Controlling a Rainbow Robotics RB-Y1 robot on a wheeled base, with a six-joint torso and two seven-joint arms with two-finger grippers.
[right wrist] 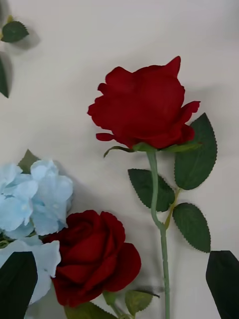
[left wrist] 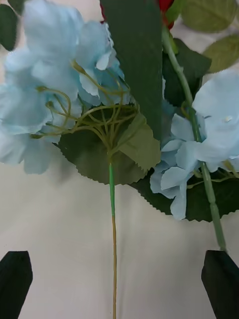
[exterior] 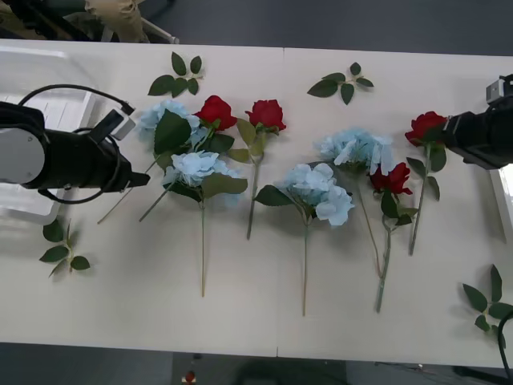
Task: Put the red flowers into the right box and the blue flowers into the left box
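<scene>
White table (exterior: 240, 321) w/ flowers spread across it. Left gripper (exterior: 143, 180) at table's left side, tip just beside the stem of the nearest blue flower (exterior: 164, 119); another blue bloom (exterior: 195, 167) close past it, two more blue ones (exterior: 321, 192) (exterior: 357, 148) further off twd the right arm. Left box (exterior: 32, 96) behind the left arm. Right gripper (exterior: 449, 132) at the far-right red rose (exterior: 423, 124), touching or just above, can't tell. Other red roses (exterior: 215, 111) (exterior: 267, 114) (exterior: 391, 178) between the arms. Loose leaf sprigs (exterior: 178, 79) (exterior: 343, 83) (exterior: 62, 250) near edges.

White table (exterior: 240, 321), dark floor (exterior: 337, 24) beyond its far edge, tan cloth (exterior: 116, 16) there.
</scene>
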